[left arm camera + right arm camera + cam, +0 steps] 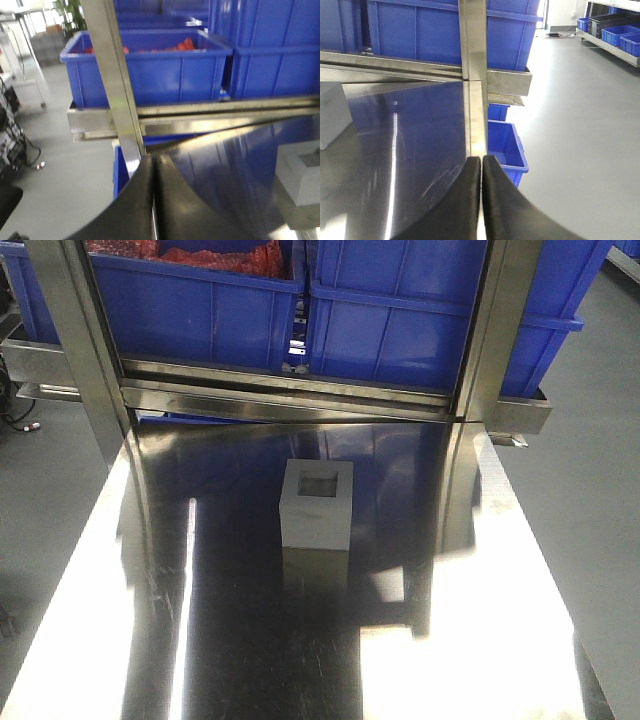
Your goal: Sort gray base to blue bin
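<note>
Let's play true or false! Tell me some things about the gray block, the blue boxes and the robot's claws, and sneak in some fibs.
1. The gray base stands on the shiny metal table. True.
2. Its square hollow faces down. False: it faces up.
3. The left claw holds the gray base. False: it is shut on nothing, and the base stands apart from it.
4. The left blue bin has red things inside. True.
5. The right claw is wide open. False: its fingers are pressed together.
</note>
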Available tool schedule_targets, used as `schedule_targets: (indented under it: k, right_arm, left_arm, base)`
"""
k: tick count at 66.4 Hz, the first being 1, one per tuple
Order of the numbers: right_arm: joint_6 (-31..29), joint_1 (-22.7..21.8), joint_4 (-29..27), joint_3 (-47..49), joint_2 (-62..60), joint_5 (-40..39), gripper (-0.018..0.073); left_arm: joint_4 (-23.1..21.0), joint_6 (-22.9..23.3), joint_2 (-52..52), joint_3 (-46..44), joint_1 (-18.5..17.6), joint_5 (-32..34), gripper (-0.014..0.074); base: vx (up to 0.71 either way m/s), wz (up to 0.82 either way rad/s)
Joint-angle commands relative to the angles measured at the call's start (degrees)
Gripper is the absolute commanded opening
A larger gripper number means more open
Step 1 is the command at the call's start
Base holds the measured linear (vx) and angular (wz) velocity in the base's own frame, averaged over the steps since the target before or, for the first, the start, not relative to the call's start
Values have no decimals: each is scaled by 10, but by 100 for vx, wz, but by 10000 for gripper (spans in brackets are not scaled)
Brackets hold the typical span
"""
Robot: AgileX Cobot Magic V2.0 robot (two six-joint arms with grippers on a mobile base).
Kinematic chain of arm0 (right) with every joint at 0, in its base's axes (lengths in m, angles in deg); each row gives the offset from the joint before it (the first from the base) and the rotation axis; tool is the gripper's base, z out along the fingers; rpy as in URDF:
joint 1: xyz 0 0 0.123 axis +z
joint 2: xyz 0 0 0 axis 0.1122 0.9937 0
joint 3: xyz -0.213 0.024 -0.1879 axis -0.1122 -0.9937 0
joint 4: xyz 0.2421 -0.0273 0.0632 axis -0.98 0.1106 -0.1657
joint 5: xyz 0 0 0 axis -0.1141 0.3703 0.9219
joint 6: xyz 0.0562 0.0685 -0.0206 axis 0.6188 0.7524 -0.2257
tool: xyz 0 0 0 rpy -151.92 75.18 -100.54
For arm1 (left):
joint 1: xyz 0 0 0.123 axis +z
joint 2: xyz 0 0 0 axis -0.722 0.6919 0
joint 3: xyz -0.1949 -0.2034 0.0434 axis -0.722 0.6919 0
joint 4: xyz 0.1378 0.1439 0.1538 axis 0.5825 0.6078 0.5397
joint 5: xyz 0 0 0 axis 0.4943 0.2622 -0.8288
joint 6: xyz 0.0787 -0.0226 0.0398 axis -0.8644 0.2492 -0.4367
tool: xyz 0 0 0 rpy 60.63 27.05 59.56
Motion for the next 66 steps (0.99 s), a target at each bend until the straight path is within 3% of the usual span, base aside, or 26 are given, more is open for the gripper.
schedule_targets:
  k: [1, 9, 18, 33, 38, 49, 56, 62, 66]
  right_arm:
    - [-6, -1, 4, -1, 10, -41, -5]
    - [-6, -1, 4, -1, 10, -41, -5]
    - [-6, -1, 4, -1, 10, -41, -5]
    - [-6, -1, 4, -1, 10, -41, -5]
    - [-6, -1, 4, -1, 10, -41, -5]
    - [-6, -1, 4, -1, 10, -41, -5]
    - [-6, -1, 4, -1, 10, -41, -5]
    - [-6, -1, 4, -1, 10, -41, -5]
    - [-6, -1, 4, -1, 10, -41, -5]
  left_arm:
    - [-3, 3, 28, -29, -2, 23, -6]
    - [-3, 3, 28, -28, -2, 23, 11]
    - [-2, 3, 27, -28, -2, 23, 136]
    - [-2, 3, 27, -28, -2, 27, 619]
    - [-2, 3, 29, -28, -2, 34, 732]
    - [-3, 6, 29, -28, -2, 74, 717]
    - [-33, 5, 30, -28, -2, 95, 683]
    - [-36, -21, 50, -37, -2, 95, 651]
    - [-63, -65, 83, -63, -3, 88, 633]
  base:
    - [0, 0]
    - [0, 0]
    - [0, 0]
    - [0, 0]
    - [0, 0]
    - [0, 0]
    - [0, 0]
    - [0, 0]
    - [0, 0]
